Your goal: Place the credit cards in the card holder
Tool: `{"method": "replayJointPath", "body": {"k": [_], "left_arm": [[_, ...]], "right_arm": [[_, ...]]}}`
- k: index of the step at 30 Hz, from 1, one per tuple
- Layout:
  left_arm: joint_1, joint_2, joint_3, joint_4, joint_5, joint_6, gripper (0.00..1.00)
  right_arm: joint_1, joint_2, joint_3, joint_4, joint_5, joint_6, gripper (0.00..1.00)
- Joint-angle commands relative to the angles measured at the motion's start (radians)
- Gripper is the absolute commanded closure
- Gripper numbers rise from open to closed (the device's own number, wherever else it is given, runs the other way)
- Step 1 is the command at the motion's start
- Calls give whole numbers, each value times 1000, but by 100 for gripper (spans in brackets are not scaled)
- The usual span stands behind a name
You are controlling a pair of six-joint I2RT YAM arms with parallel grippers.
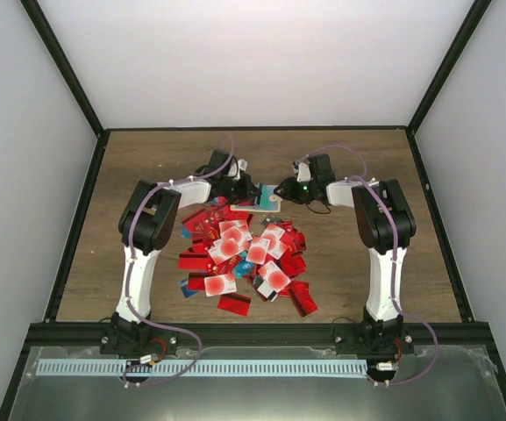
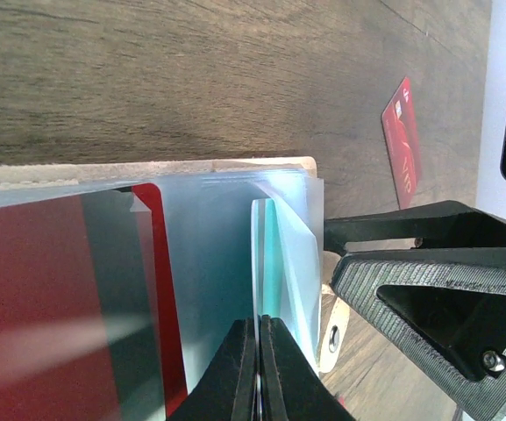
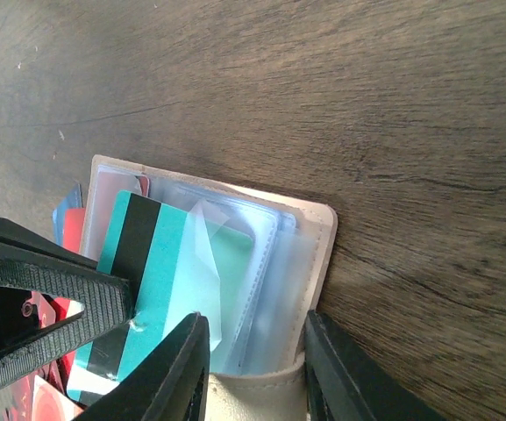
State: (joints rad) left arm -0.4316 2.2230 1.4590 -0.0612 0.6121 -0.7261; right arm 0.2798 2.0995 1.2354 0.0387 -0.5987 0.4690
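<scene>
The beige card holder lies open at the far middle of the table, its clear pockets facing up. My left gripper is shut on the edge of a teal credit card. This teal card has a black stripe, and its far end sits under a clear pocket flap of the card holder. My right gripper is closing on the holder's beige folded edge, one finger on each side. The two grippers, left and right, meet over the holder. Many more credit cards, mostly red, lie heaped nearer the arms.
A single red card lies on the wood beyond the holder. The right gripper's fingers sit close beside the left jaws. Black frame rails border the wooden table on both sides.
</scene>
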Motion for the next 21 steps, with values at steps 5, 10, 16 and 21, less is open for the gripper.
{"method": "replayJointPath", "body": {"k": [5,10,16,21], "left_arm": [[-11,50,-86,92,23,-125,96],[-12,61,-100,139,40,-165,96],[-12,77,-114,191,59,-211,91],[-11,82,-111,190,43,-212,87]], "right_arm": [[11,21,-3,16,-54,5,68],[12,25,-10,23,-61,0,69],[11,25,-16,26,-63,-3,72],[10,21,-17,31,-67,-3,72]]}}
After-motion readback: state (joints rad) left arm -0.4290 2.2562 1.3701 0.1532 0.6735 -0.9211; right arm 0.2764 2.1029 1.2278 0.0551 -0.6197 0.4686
